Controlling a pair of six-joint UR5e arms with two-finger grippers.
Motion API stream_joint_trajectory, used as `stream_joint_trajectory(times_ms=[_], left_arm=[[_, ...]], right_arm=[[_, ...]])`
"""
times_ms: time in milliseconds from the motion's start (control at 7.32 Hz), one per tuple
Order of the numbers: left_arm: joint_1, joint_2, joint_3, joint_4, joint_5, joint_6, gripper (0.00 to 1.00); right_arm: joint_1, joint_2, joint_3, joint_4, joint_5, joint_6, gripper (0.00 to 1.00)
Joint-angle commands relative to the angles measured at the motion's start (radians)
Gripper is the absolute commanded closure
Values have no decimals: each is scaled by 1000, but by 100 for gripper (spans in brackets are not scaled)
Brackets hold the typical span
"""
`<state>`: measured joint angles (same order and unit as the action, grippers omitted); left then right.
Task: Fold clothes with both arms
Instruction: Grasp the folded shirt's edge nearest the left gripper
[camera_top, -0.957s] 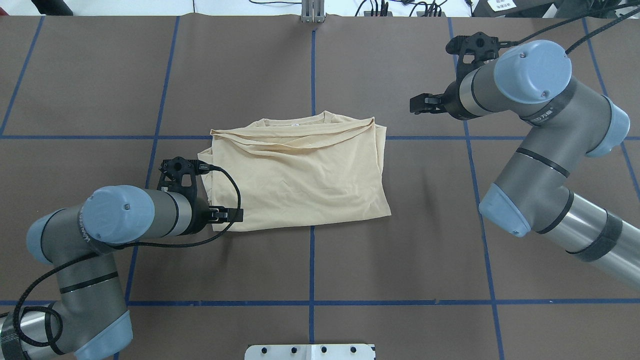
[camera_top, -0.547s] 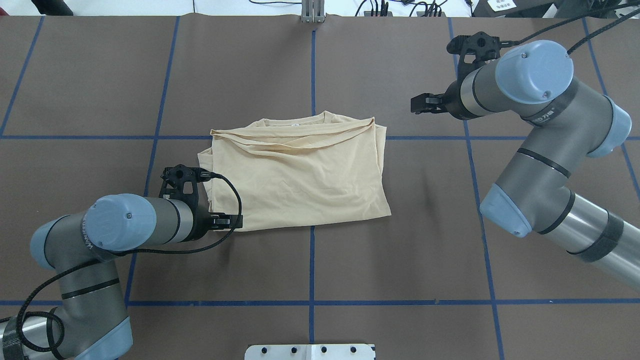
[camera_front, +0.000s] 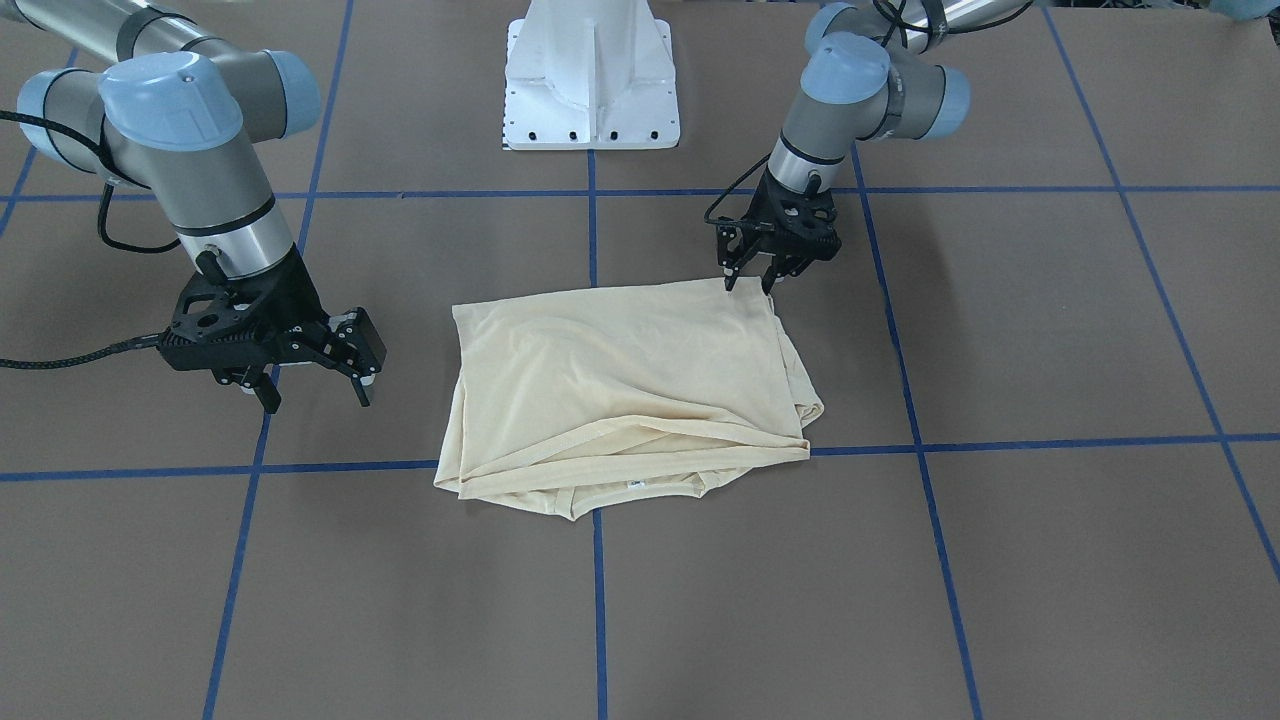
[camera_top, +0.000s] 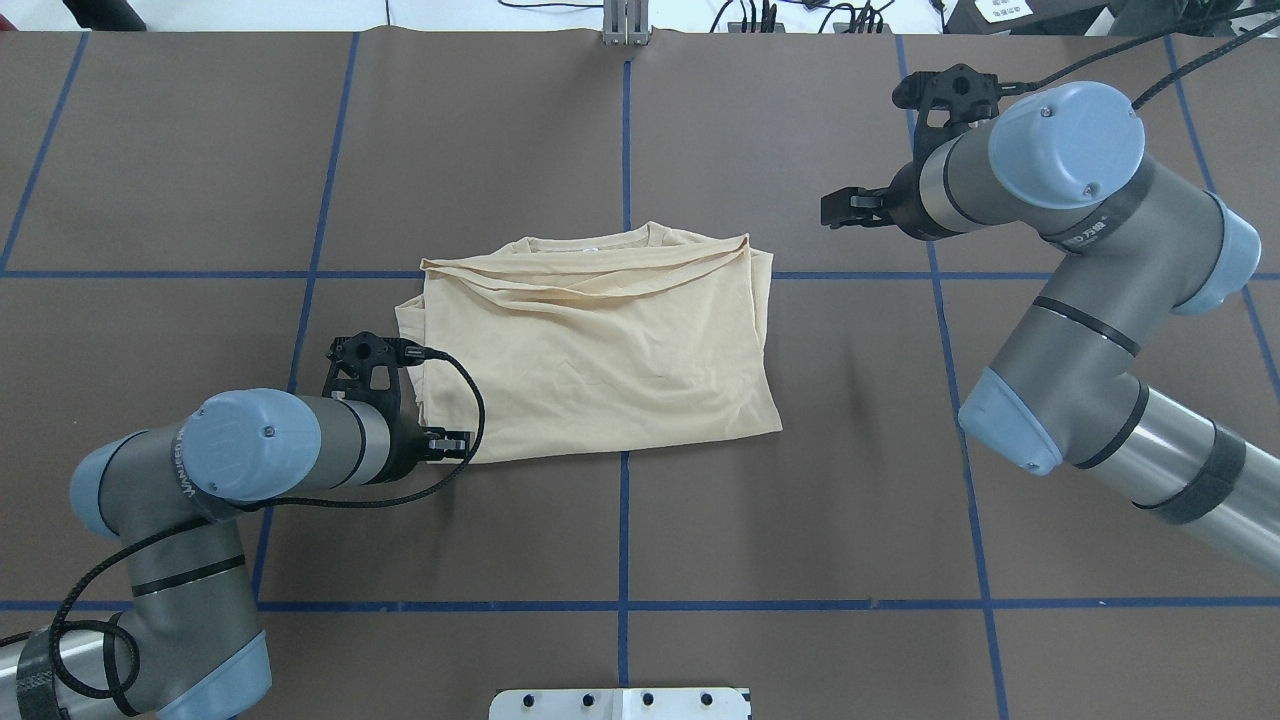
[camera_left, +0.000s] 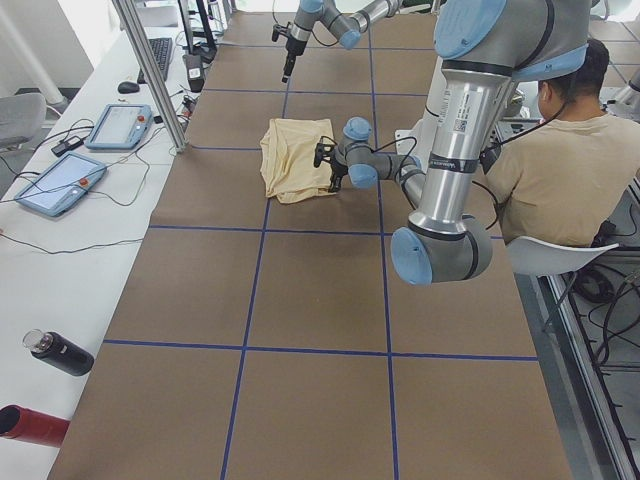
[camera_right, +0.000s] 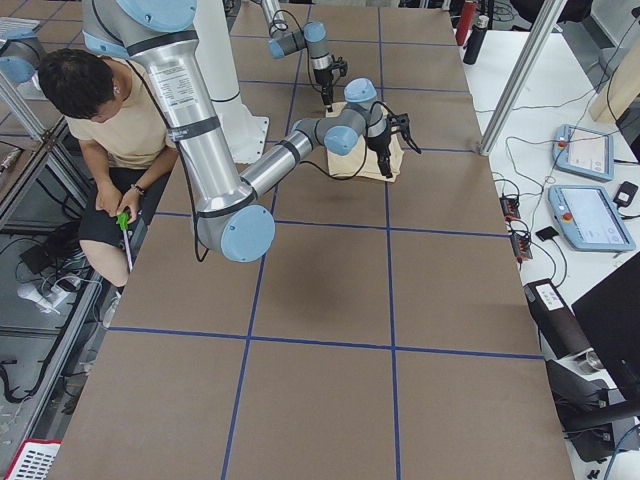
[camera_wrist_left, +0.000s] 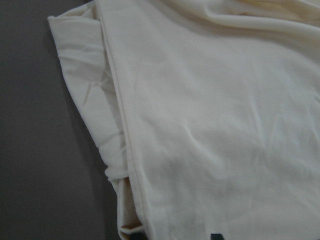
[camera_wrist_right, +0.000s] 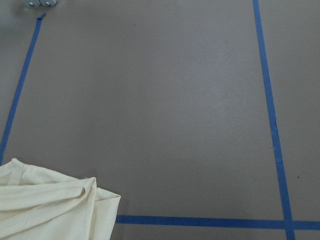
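Note:
The cream-yellow shirt (camera_top: 600, 350) lies folded into a rough rectangle at the table's middle, collar and white neck label (camera_front: 633, 484) on the far side. Its navy print is hidden. My left gripper (camera_top: 452, 441) is half open, closing and empty, low at the shirt's near-left corner; in the front-facing view (camera_front: 750, 281) its fingertips stand just at that corner. The left wrist view shows the shirt's (camera_wrist_left: 210, 125) layered side edge. My right gripper (camera_top: 838, 209) is open and empty, above bare table beyond the shirt's far-right corner, also seen in the front-facing view (camera_front: 315, 390).
The white pedestal base (camera_front: 590, 80) stands between the arms. Blue tape lines (camera_top: 624, 540) grid the brown table. A seated operator (camera_left: 560, 170) is beside the robot. Control tablets (camera_left: 60, 185) and bottles (camera_left: 60, 352) lie on the side bench.
My left gripper has come down a little and begun to close, still at the shirt's near-left corner. The right arm and the shirt have hardly moved.

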<state>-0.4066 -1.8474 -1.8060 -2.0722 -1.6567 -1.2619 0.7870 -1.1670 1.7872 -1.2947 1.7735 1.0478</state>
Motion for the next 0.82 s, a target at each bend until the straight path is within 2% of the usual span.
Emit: stream_joint_trajectory(times_ms=[0, 273, 410, 683], left_arm=[[0, 0, 1, 1, 0, 4, 100], [-14, 7, -12, 9, 2, 10, 100], [-40, 7, -6, 12, 5, 89, 100], [-188, -1, 61, 12, 3, 276, 100]], right_arm=[[0, 1, -2, 0, 0, 0, 0], [0, 3, -3, 0, 0, 0, 0], [0, 3, -5, 0, 0, 0, 0], [-2, 7, -8, 0, 0, 6, 0]])
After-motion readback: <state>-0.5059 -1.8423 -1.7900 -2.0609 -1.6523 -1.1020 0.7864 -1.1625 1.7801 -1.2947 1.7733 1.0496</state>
